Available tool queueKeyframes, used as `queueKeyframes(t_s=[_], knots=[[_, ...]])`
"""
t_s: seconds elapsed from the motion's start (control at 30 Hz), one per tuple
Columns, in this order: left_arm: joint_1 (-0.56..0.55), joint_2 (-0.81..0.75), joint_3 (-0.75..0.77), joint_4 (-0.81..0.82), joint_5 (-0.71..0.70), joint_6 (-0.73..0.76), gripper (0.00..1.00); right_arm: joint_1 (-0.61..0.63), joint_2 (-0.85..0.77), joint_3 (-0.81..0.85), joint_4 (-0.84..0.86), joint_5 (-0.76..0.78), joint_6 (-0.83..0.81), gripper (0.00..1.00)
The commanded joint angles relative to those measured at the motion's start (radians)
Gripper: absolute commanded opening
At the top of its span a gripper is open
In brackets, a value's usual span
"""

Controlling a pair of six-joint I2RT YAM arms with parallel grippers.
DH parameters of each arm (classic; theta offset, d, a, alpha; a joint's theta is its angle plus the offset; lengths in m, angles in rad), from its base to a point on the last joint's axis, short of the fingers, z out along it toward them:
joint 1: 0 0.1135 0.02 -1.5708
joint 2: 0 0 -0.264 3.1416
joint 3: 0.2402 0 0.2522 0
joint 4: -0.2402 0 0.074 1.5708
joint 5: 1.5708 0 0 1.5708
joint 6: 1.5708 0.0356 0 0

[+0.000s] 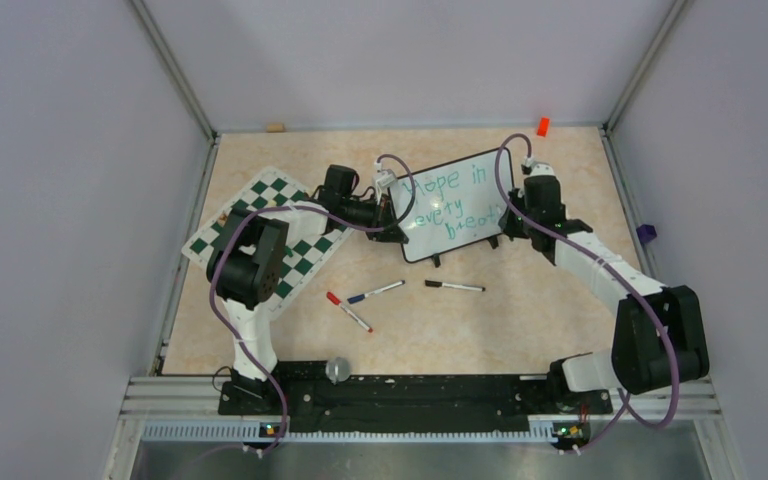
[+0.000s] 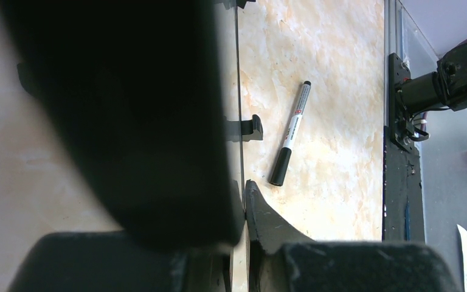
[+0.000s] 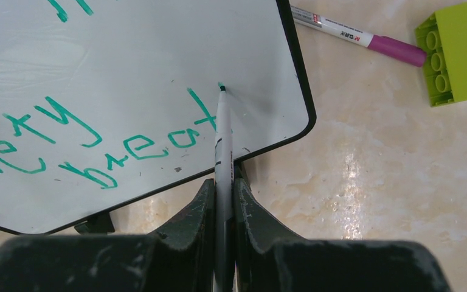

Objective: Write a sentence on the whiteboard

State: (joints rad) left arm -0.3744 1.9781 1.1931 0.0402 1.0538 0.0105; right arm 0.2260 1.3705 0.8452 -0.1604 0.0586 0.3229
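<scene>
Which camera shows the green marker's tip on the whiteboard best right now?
Right wrist: the green marker, clamped between the right fingers, has its tip at the whiteboard after "breat". In top external it is too small to make out; left wrist misses it.

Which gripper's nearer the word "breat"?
Right. The right gripper holds a marker whose tip is on the whiteboard beside breat; the left gripper clamps the opposite edge.
</scene>
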Motion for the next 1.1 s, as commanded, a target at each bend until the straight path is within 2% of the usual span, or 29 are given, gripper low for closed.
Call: queueKeyframes(t_s=[0.0,0.3,1.07], knots=[[-0.019,-0.006,-0.003,-0.036,-0.009,0.052,0.00,-0.009,-0.013,-0.023,0.032,0.001,-0.004,0.00],[-0.019,-0.009,-0.005,-0.036,-0.010,0.052,0.00,-0.009,-0.040,-0.092,0.034,-0.011,0.003,0.00],[-0.019,-0.010,-0.006,-0.036,-0.011,0.052,0.00,-0.010,0.003,0.017,0.022,0.011,-0.007,0.00]])
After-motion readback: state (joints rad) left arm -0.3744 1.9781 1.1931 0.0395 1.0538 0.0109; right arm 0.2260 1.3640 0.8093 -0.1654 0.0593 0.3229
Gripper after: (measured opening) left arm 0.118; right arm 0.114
